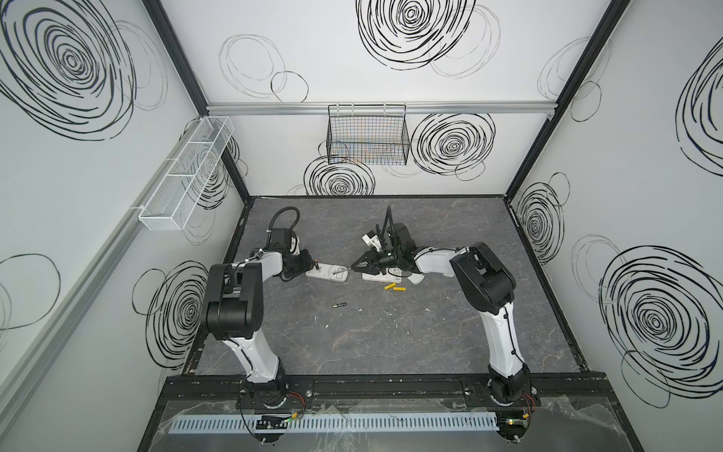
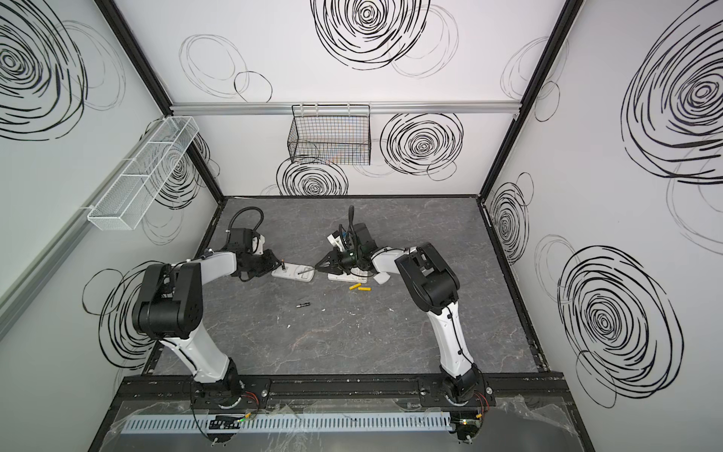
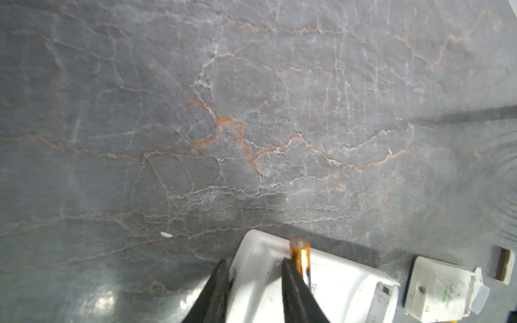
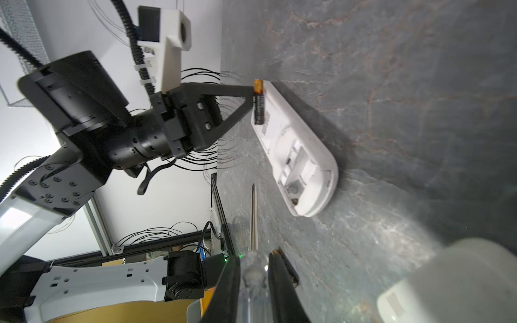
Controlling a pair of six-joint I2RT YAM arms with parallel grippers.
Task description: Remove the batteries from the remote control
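Left hand [image 3: 253, 263]: fingers parted, nothing between them. Black battery [image 3: 300, 253] rests on the back of the remote [image 3: 344, 288] near its end, touching the outer side of one finger. Right hand [image 4: 254, 260] clenched on the screwdriver [image 4: 253, 218], tip clear of the remote. Two yellow batteries [image 1: 399, 289] and a second black cell [image 1: 339, 305] lie on the tabletop [image 1: 391, 344]. Step, as judged: clear this cell off the remote. Straddle it squarely before closing, since it is round and likely to roll.
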